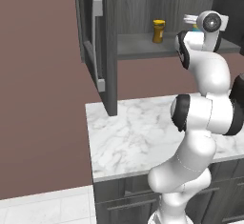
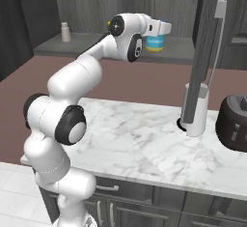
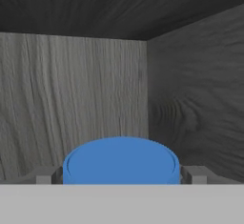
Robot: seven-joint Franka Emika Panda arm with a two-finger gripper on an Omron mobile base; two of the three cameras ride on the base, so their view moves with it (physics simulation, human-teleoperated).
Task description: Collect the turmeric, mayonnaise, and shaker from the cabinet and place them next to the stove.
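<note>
Gripper: you have the gripper (image 3: 122, 174) inside the open cabinet (image 1: 107, 51), at shelf height, with its jaws spread wide. One fingertip (image 3: 44, 175) sits just to each side of the mayonnaise lid, and you can see a thin gap on both sides, so nothing is clamped.
Mayonnaise: your hand view looks at the bright blue lid of the mayonnaise (image 3: 121, 162), which stands between the two fingertips. In the right base view the jar (image 2: 155, 43) stands upright on the cabinet shelf right in front of the hand, blue with a yellowish band near its foot.
Turmeric: you can see the turmeric (image 1: 158, 31) upright on the same shelf in the left base view, yellow lid over an amber body, apart from the arm's wrist and left of it.
Shaker: the shaker (image 2: 65, 32) stands upright at the left end of the shelf in the right base view, well apart from the mayonnaise.
Cabinet door: the cabinet door (image 2: 206, 57) hangs open, its long pale bar handle (image 1: 97, 44) facing you in the left base view.
Counter: below the cabinet you have a white marble counter (image 1: 138, 132).
Other items: a white cylindrical holder (image 2: 196, 111) stands on the counter behind the open door's lower edge, and a dark rounded appliance (image 2: 233, 120) sits at the right edge of the right base view.
</note>
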